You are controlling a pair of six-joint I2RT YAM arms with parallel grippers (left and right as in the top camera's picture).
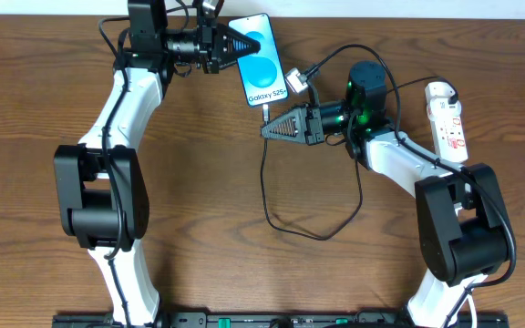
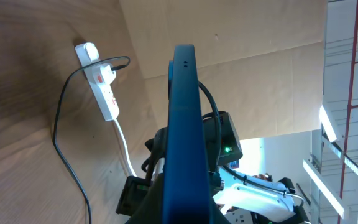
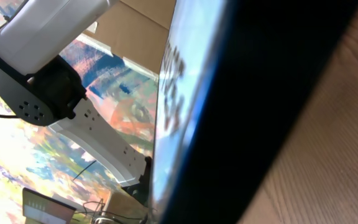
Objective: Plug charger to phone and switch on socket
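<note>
The phone (image 1: pixel 264 56), with a light blue "Galaxy S25+" screen, is held tilted above the table's far middle. My left gripper (image 1: pixel 242 43) is shut on its top end. In the left wrist view the phone (image 2: pixel 182 118) shows edge-on between my fingers (image 2: pixel 182 214). My right gripper (image 1: pixel 267 129) sits just below the phone's bottom edge, its fingers closed on the thin black charger cable (image 1: pixel 266 173) near its plug tip, which meets the phone's bottom end. The phone (image 3: pixel 229 93) fills the right wrist view and hides the fingers. The socket (image 1: pixel 447 117) lies at the right, also seen in the left wrist view (image 2: pixel 101 84).
The black cable loops across the table's middle (image 1: pixel 326 232) and runs back up to the strip. The strip's thick white cord (image 2: pixel 124 149) trails off its end. Cardboard panels (image 2: pixel 241 37) stand beyond the table's far edge.
</note>
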